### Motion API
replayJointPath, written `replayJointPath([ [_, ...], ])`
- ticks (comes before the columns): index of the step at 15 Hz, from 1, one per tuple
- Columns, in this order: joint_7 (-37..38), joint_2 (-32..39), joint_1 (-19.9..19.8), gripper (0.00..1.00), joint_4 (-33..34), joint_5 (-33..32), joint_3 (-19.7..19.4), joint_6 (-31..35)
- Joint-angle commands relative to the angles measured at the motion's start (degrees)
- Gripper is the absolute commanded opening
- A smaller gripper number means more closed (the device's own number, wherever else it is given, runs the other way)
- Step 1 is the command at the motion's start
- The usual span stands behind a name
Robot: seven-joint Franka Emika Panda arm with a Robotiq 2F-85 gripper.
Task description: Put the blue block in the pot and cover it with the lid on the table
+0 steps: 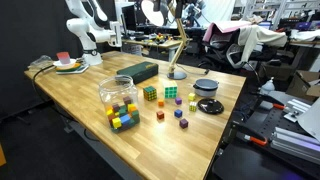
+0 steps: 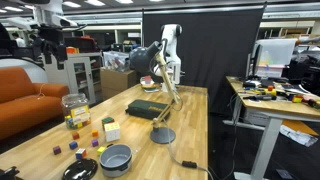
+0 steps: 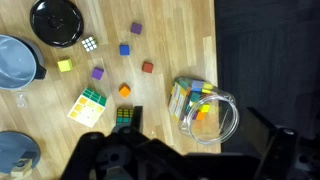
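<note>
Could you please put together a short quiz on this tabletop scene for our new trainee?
1. True or false: the lid is covering the pot.
2. Where is the blue block? A) inside the pot B) loose on the table C) on top of the lid
3. Fill in: the clear jar holds coloured ____.
Key: 1 false, the lid lies on the table beside the open pot; 2 B; 3 blocks.
</note>
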Motion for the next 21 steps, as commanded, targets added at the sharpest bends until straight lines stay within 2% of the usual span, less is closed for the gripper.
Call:
replayJointPath([
  [1,-0.02,0.00,-0.15,1.00,0.08,0.02,0.13,-0.12],
  [6,3.27,3.46,-1.59,1.00,-1.53,-5.00,0.32,0.38],
  [8,3.30,5.93,-1.61,1.00,-1.61,-4.26,-0.28,0.32],
  [9,1.45,7.04,-1.35,1.00,-1.32,-1.65,-0.92,-0.53],
  [10,2.30,5.73,-1.30,1.00,-2.14,-3.61,-0.44,-0.05],
  [21,2.07,8.76,-1.39,1.00,-1.97,-2.69,-0.75,1.10],
])
